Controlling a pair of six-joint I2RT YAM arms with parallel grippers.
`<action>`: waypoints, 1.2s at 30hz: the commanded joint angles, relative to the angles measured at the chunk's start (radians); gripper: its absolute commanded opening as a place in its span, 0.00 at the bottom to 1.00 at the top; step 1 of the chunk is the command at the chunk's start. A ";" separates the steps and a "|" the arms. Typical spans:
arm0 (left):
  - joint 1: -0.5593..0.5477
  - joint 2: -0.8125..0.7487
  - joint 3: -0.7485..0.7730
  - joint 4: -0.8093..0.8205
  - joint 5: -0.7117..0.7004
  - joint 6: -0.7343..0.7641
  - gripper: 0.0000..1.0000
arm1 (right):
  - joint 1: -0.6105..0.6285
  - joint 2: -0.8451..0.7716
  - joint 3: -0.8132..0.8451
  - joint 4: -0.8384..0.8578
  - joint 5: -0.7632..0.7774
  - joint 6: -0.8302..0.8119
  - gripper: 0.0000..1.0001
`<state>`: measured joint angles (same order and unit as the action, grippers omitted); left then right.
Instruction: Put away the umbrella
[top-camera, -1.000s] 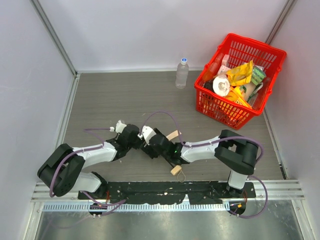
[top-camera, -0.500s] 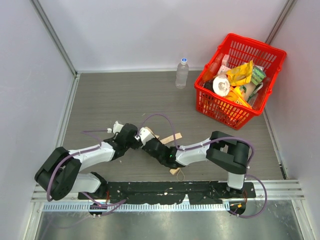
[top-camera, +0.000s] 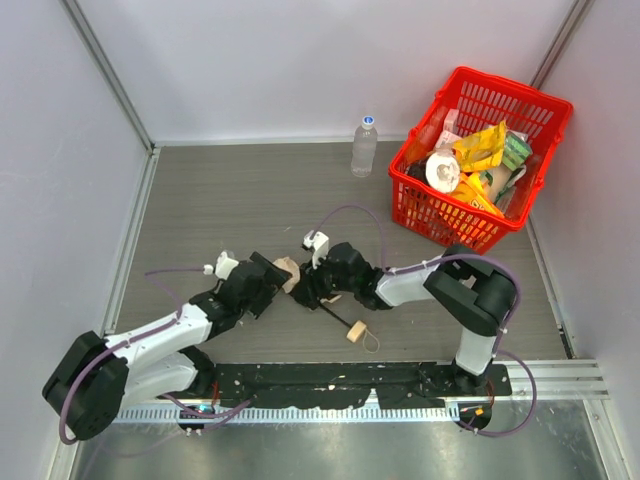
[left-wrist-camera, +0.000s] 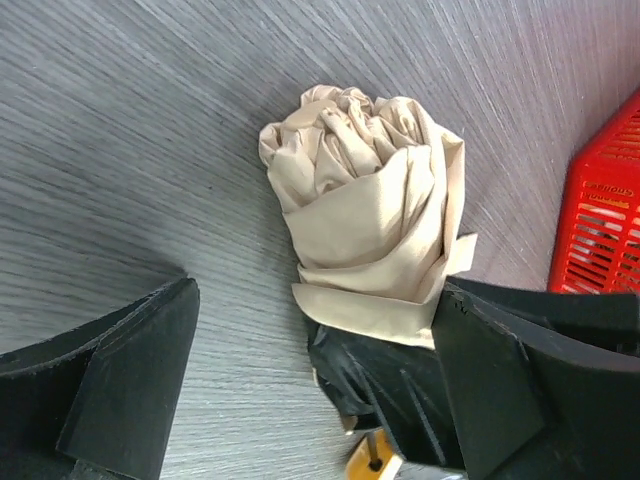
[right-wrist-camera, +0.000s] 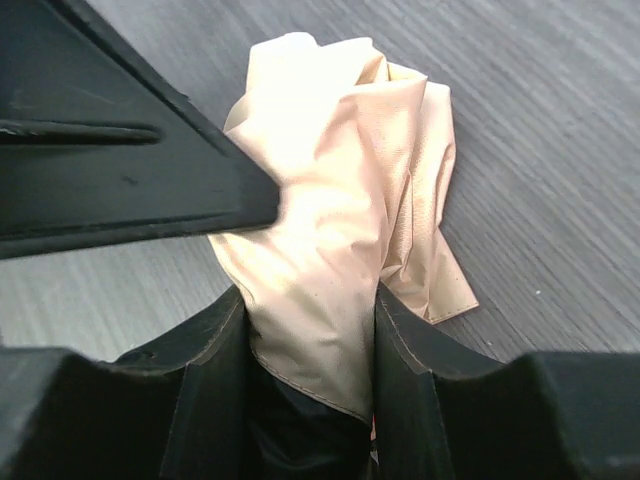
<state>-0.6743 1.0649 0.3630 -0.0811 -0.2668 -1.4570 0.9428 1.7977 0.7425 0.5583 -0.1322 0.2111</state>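
1 umbrella (top-camera: 288, 272), 1 basket (top-camera: 450, 222), 1 bottle (top-camera: 364, 147)

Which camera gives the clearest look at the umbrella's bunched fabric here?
Left wrist: the umbrella fabric shows as one whole bundle. Right wrist shows only the part pinched in the right claw, close up. The top view gives a tiny cream patch, plus shaft and handle.

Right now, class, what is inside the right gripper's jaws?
The umbrella: its bunched cream fabric is pinched between the fingers of the right gripper. The folds hide whatever they wrap, and the table beneath them.
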 joint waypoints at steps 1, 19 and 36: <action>0.002 -0.042 -0.048 -0.123 -0.005 0.067 1.00 | -0.099 0.083 -0.072 -0.175 -0.326 0.103 0.01; -0.010 0.243 0.007 0.004 0.089 -0.016 0.91 | -0.254 0.382 0.101 -0.015 -0.796 0.484 0.01; -0.007 0.348 -0.024 0.007 0.001 0.072 0.00 | -0.272 0.414 0.145 -0.087 -0.833 0.469 0.01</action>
<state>-0.6785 1.3247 0.4007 0.1417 -0.2253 -1.4860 0.6502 2.1586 0.9245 0.7578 -1.0046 0.7990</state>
